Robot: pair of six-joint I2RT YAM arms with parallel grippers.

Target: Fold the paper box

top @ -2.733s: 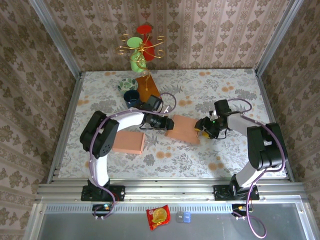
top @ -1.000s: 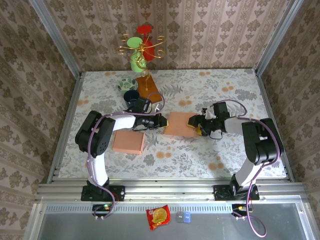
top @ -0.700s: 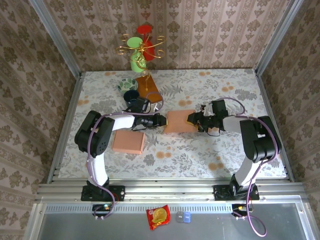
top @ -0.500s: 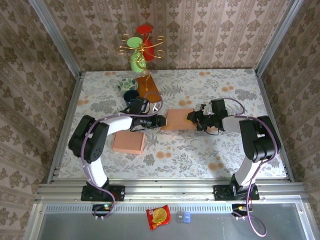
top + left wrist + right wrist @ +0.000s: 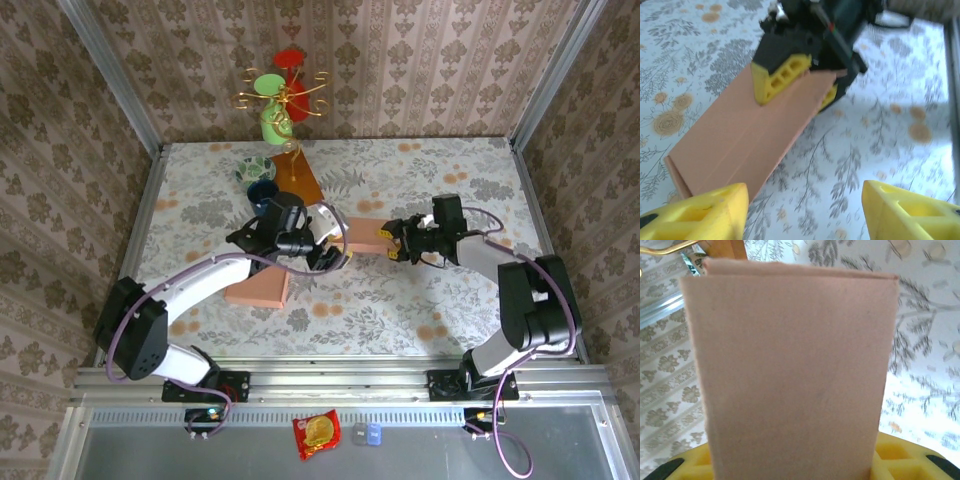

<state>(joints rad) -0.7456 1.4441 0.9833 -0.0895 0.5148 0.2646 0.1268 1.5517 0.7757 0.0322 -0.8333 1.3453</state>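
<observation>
Plainly, right end effector (image 5: 386, 240) grips the paper box (image 5: 750, 135); left end effector (image 5: 802, 212) gapes.

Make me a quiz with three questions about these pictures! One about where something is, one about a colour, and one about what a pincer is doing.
1. Where is the gold cup stand?
A. at the far edge of the table
B. between the arm bases
C. in the table's middle

2. What colour are the fingers of the left pincer?
A. blue
B. yellow
C. white

3. What holds the paper box?
A. the left pincer
B. both pincers
C. the right pincer

Answers:
1. A, the stand rises by the back wall.
2. B, yellow tips show in the left wrist view.
3. C, its jaws pinch the box's end, while the left pincer's jaws stand wide open.
</observation>
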